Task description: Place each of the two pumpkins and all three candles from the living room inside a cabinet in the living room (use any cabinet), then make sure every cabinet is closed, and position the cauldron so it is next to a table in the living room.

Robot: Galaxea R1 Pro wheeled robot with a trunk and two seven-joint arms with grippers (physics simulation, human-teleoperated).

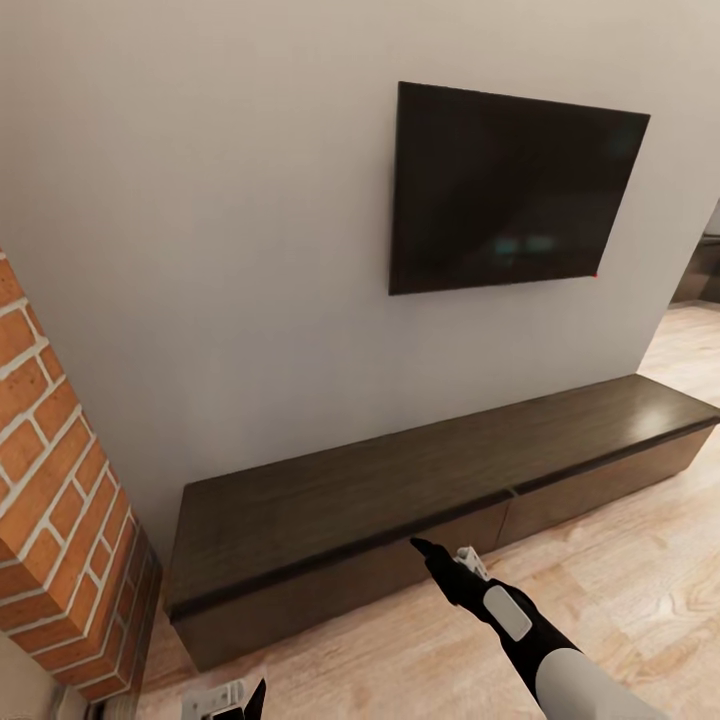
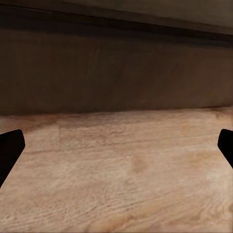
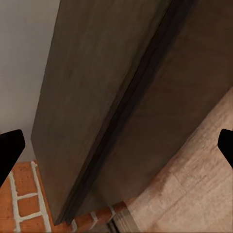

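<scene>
A: Where's the cabinet [image 1: 420,490] vs the arms?
B: Right gripper [image 1: 447,556] hangs just in front of its closed drawer fronts, fingers spread wide. Left gripper [image 1: 240,700] is low over the wood floor [image 1: 640,580], also wide, cut off by the frame edge.
A: Room?
B: Grey wall, TV [image 1: 505,190] above, brick column [image 1: 55,520] on the left.

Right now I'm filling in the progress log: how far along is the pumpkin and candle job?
Done: nothing that I can confirm; the cabinet has its drawer fronts shut and its top bare. In hand: nothing; the right gripper reaches toward the cabinet's front, open and empty, and the left gripper is open over the floor. Left: pumpkins, candles and cauldron, none in sight.
</scene>
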